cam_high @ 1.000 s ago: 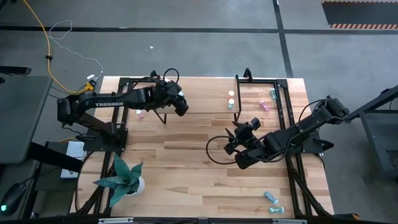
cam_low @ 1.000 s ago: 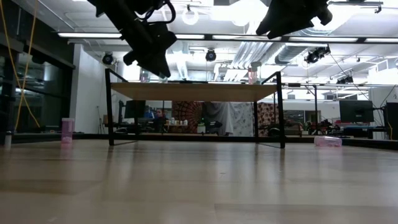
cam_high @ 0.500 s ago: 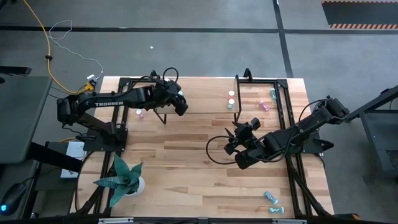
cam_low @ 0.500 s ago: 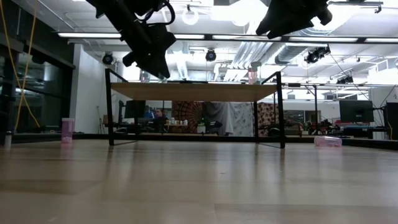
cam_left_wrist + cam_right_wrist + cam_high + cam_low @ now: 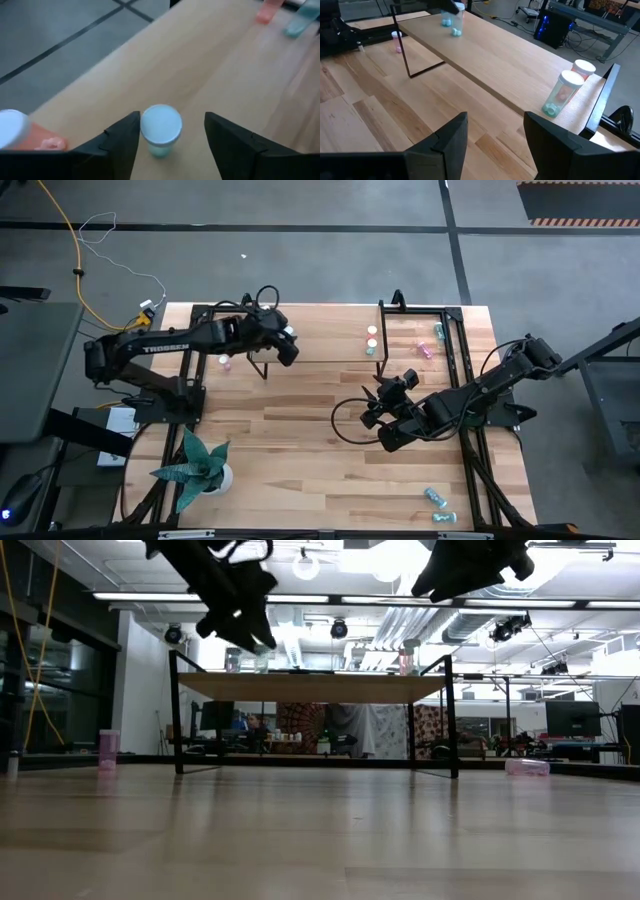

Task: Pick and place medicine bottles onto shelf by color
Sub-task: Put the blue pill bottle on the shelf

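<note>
While the left pincer (image 5: pixel 170 131) hangs over the shelf (image 5: pixel 320 345) at upper centre of the high view, its fingers have spread since a second ago, freeing a teal bottle (image 5: pixel 160 127) that stands upright on the shelf top between them, beside a pink bottle (image 5: pixel 20 132). Judged: this placement is complete; withdrawal comes next. The right pincer (image 5: pixel 492 131), spread and empty, waits mid-desk. Two bottles (image 5: pixel 436 507) remain on the desk (image 5: pixel 300 440) at lower right.
</note>
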Tool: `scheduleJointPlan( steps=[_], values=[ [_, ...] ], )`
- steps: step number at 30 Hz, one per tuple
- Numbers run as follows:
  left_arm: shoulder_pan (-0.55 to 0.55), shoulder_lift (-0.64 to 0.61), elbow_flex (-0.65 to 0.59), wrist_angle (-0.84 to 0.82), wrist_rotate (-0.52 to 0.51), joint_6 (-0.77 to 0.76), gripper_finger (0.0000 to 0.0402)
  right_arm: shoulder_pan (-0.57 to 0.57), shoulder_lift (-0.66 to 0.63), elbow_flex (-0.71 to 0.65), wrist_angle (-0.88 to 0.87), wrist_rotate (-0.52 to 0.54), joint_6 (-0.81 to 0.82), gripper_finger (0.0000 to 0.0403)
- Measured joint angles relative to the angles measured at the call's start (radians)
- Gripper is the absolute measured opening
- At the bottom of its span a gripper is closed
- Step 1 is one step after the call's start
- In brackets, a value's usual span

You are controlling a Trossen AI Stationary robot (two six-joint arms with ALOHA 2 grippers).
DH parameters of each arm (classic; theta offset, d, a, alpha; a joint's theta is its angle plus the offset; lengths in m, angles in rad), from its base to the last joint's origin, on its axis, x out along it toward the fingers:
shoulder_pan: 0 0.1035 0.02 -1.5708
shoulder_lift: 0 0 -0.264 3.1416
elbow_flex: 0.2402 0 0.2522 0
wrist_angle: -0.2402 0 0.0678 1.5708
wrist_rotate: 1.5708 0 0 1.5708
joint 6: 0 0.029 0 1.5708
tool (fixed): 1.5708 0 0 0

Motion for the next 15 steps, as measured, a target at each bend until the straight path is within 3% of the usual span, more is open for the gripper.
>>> scheduleJointPlan(
  steps=[8, 15],
  values=[
    [0.0, -0.124, 0.001, 0.007, 0.017, 0.0, 0.0225, 0.0, 0.0, 0.0, 0.0, 0.0, 0.0, 0.0185],
    [-0.053, -0.261, -0.012, 0.052, 0.163, -0.002, 0.0225, 0.0, 0.0, 0.0, -0.001, 0.0, 0.0, 0.0185]
  ],
)
